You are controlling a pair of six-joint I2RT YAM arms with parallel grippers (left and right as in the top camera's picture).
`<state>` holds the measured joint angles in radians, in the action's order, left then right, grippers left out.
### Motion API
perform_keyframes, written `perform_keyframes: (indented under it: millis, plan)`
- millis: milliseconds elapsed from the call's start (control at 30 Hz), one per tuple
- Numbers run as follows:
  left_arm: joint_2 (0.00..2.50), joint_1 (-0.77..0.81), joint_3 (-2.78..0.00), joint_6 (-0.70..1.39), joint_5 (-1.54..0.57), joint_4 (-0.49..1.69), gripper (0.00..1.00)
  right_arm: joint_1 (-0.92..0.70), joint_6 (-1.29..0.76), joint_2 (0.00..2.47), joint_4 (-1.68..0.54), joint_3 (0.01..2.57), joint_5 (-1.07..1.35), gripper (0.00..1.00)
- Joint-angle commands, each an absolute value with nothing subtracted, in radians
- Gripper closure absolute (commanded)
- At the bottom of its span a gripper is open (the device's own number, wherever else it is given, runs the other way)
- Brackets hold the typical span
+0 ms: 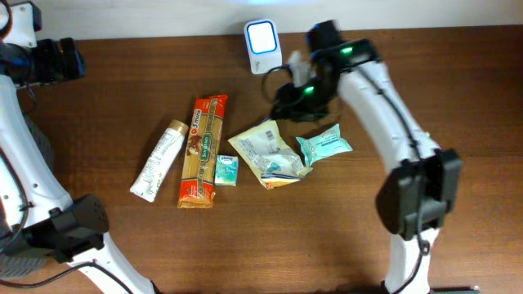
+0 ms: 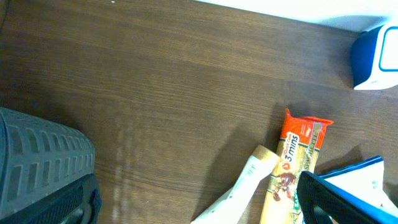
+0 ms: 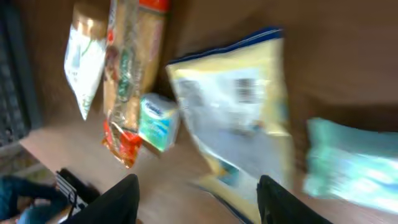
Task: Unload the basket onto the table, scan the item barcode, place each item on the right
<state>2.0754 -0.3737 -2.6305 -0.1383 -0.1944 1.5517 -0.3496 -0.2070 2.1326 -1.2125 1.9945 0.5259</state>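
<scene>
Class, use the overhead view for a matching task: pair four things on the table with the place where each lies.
Things:
1 tube
2 pasta packet
3 wipes pack
4 scanner

Places:
A far edge of the table
B right end of the row
C left end of the row
D just right of the tube

Pairs: 1-C; 2-D; 3-B; 4-A

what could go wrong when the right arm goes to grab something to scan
The yellow pouch lies close between the teal wipes pack and small tissue pack, so the open right fingers may snag or shove a neighbour.
The pouch is flat and crumpled; a pinch could slip.
Its barcode faces up, so a careless lift could present the wrong side to the scanner.
</scene>
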Motion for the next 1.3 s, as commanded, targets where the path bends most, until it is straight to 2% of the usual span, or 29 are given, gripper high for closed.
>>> perform_keyframes:
  millis: [0,167,300,467,600,700,800,867,1067,1200,1267]
  plan:
    - [2.048,-0.376,-2.641,-0.148,-0.202,1.551,0.01,-0.444,-0.300,2.211,-1.187,1.999,0.539,0.41]
    - [2.048,-0.376,-2.641,-0.148,-0.202,1.551,0.01,-0.556,-0.370,2.301,-1.153,1.999,0.448,0.42]
    - [2.048,-0.376,-2.641,-0.148,-0.202,1.551,0.01,-0.625,-0.403,2.357,-1.132,1.998,0.436,0.47]
    - [2.048,-0.376,-2.641,-0.148,-0.202,1.551,0.01,-0.655,-0.508,2.394,-1.101,1.950,0.429,0.58]
    - [2.048,-0.376,-2.641,-0.148,-0.202,1.551,0.01,-0.655,-0.558,2.395,-1.036,1.832,0.437,0.62]
    - [2.048,-0.376,-2.641,-0.148,-0.202,1.551,0.01,-0.655,-0.562,2.395,-0.983,1.774,0.468,0.72]
    - [2.048,-0.376,-2.641,-0.148,-0.202,1.551,0.01,-0.655,-0.562,2.395,-0.967,1.775,0.487,0.76]
    - [2.048,-0.376,-2.641,-0.148,-0.202,1.551,0.01,-0.655,-0.554,2.393,-0.966,1.775,0.491,0.96]
    - [2.048,-0.376,-2.641,-0.148,-0.202,1.551,0.01,-0.592,-0.080,2.248,-1.008,1.821,0.897,0.96]
    - [2.048,-0.376,-2.641,-0.148,-0.202,1.551,0.01,-0.469,0.003,2.108,-1.053,1.821,1.089,0.96]
    - [2.048,-0.376,-2.641,-0.148,-0.202,1.551,0.01,-0.411,0.055,2.087,-1.053,1.821,1.260,0.96]
